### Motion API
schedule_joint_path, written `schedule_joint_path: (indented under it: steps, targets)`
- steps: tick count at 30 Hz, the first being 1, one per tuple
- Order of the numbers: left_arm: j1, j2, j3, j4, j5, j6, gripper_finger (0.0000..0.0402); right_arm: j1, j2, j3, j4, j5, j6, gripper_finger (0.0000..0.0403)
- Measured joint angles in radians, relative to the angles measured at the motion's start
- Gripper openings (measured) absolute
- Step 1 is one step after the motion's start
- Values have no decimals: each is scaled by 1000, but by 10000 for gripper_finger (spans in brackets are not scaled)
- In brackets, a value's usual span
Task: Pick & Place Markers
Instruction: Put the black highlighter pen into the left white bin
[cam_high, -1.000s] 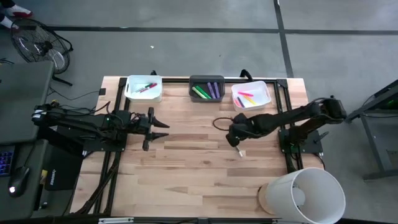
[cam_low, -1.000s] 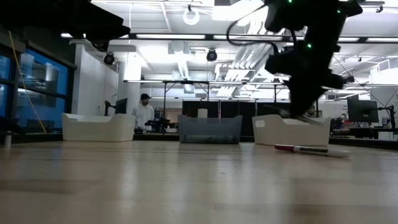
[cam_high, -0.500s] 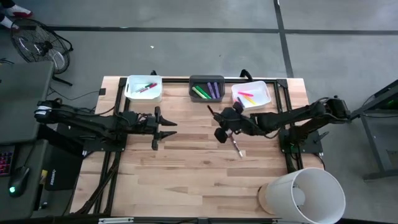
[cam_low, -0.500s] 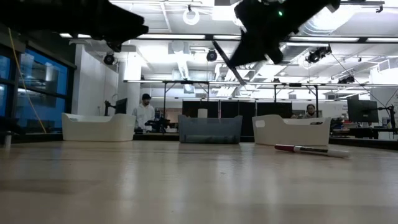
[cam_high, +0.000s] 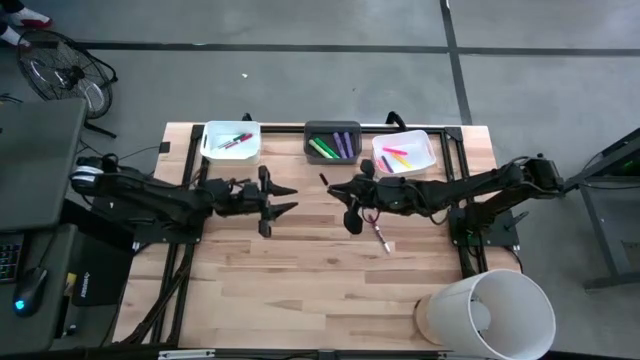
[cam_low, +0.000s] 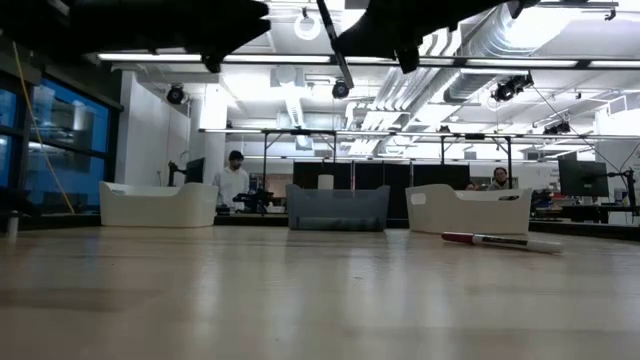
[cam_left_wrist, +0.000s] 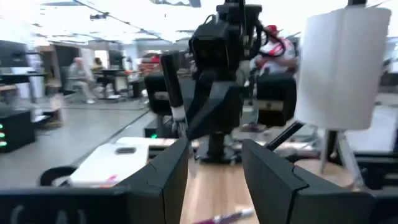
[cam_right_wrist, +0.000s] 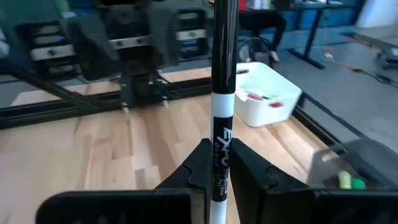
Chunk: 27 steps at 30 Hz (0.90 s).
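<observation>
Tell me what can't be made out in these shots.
- Low view: bin contents hidden behind the white bin walls.
- High view: marker held by the right claw too small to read its colour; both wrist views show the black marker.
- Left wrist view: background people blurred.

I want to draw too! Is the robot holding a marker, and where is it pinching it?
Yes. The right gripper pinches a black-and-white marker on its white barrel, near one end, with the black part sticking out. The left gripper is open and holds nothing.

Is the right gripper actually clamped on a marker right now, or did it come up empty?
Clamped. In the right wrist view, the right gripper is shut on a black-and-white marker that sticks out past its fingertips.
</observation>
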Motion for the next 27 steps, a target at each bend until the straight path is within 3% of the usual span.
schedule_joint_path:
  steps: [3,13,21,27]
  targets:
    - [47,44,56,2,93,-39,147,0,0,0,22,-34,-30,36]
    - [154,181,182,-9,250,-119,147,0,0,1,69,-80,-97,36]
    - [157,287,289,-6,303,-121,147,0,0,1,69,-88,-113,32]
    - [157,289,319,-45,321,-126,147,0,0,1,62,-89,-114,37]
